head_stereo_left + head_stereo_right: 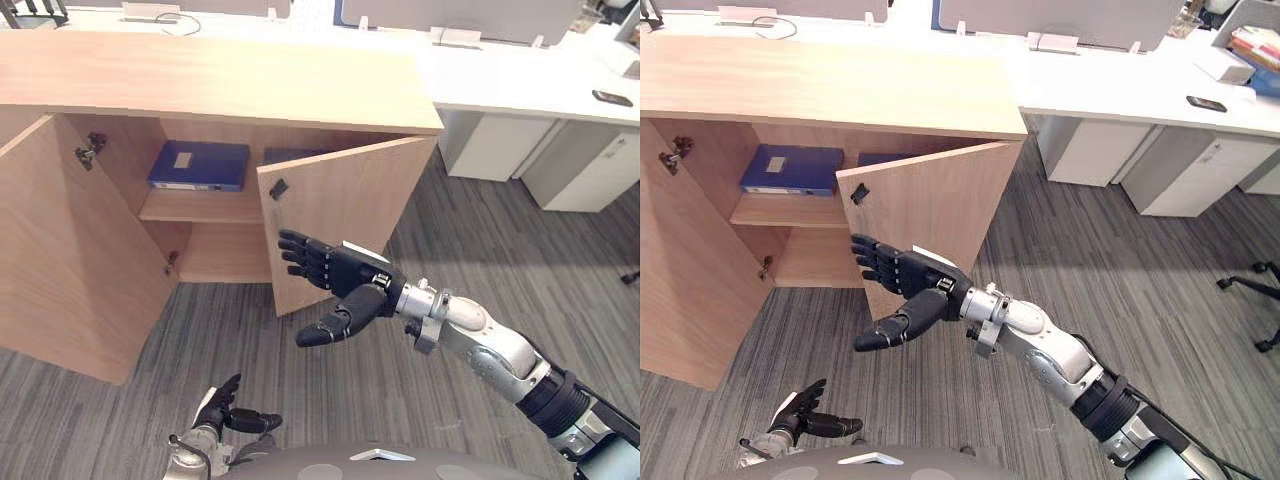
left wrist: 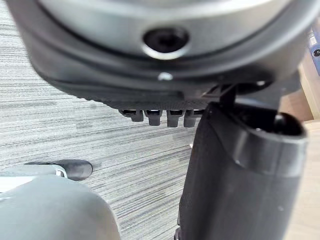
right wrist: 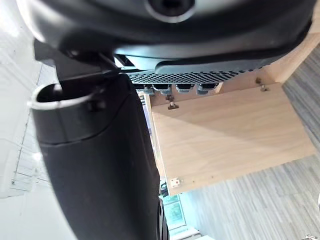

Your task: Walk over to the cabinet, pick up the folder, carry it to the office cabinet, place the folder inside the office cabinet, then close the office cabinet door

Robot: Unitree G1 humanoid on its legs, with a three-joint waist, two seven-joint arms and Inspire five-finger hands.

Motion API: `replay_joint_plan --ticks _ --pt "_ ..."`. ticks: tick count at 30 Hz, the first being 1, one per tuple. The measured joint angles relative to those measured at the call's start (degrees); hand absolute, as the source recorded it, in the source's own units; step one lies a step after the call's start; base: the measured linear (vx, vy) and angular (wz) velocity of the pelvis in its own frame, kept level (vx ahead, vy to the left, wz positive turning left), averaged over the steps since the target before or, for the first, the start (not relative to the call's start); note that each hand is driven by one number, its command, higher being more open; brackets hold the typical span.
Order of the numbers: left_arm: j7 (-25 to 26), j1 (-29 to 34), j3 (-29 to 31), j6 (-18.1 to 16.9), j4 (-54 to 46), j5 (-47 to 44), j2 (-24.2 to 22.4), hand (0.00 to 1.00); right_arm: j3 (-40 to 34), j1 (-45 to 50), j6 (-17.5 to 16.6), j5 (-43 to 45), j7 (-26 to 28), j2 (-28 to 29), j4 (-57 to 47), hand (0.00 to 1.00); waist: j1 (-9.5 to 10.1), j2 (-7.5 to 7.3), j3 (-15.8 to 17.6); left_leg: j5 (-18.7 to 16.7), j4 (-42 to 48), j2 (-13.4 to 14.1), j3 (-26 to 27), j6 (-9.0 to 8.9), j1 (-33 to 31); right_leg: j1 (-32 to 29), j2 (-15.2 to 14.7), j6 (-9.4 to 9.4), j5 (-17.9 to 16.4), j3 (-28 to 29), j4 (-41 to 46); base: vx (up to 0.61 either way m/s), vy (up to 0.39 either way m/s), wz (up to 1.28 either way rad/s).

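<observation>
The blue folder [image 1: 198, 165] lies on the shelf [image 1: 200, 207] inside the cabinet [image 1: 220, 85]. The right hand [image 1: 335, 272], fingers [image 1: 300, 250] straight and spread, is just beside the cabinet's half-open right door [image 1: 350, 200]. The left hand [image 1: 222, 408] hangs low in front of the cabinet, fingers loosely spread.

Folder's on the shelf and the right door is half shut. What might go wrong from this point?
1. The right hand, open, sits at the right door close to its free edge; a push there may slip off the edge into the gap.
2. The left door stands wide open while the left hand hangs low, open, away from it, so the cabinet may end up only half closed.
</observation>
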Motion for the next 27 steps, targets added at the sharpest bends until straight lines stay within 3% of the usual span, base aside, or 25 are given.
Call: replay_joint_plan --ticks 4,11,19,21,27 --pt "0.0 0.1 0.0 0.0 1.3 0.1 0.0 1.0 -0.4 0.9 0.0 0.0 -0.4 0.1 0.0 1.0 0.12 0.2 -0.1 0.5 -1.4 -0.1 -0.6 0.24 0.2 0.0 -0.1 -0.26 -0.2 -0.1 0.0 -0.07 -0.009 0.05" --pt "0.0 0.5 0.0 0.0 2.0 0.0 -0.3 1.0 -2.6 5.4 -0.7 -1.7 -0.5 3.1 3.5 1.0 0.37 1.81 -0.7 3.3 -4.8 0.6 -3.3 -0.58 0.3 0.2 0.3 -0.23 -0.9 -2.9 0.0 -0.04 -0.035 0.22" --pt "0.2 0.8 -0.1 0.0 2.0 -0.7 -0.6 1.0 -2.6 10.3 -1.1 -16.3 -2.8 11.7 25.4 1.0 1.72 2.58 -0.4 4.6 -4.9 -0.1 -7.1 -0.81 -0.8 1.6 -0.1 -0.19 -0.9 -6.9 -0.7 -0.02 -0.016 0.25" --pt "0.5 0.9 0.0 -0.1 2.0 -1.1 -1.1 1.0 -2.6 11.0 -1.3 -25.3 -4.6 14.6 33.0 1.0 2.03 3.14 -0.2 4.8 -4.9 -0.2 -7.7 -0.81 -0.8 1.9 -0.2 -0.06 -1.0 -7.5 -0.6 0.0 -0.006 0.14" --pt "1.4 0.8 0.1 0.0 2.0 -1.3 -1.7 1.0 -2.7 12.3 -2.0 -39.9 -7.9 20.4 47.9 1.0 1.95 4.22 0.5 5.1 -4.9 -0.7 -8.7 -0.73 -0.8 2.5 -0.6 0.09 -1.1 -8.6 -0.6 0.0 -0.003 0.1"
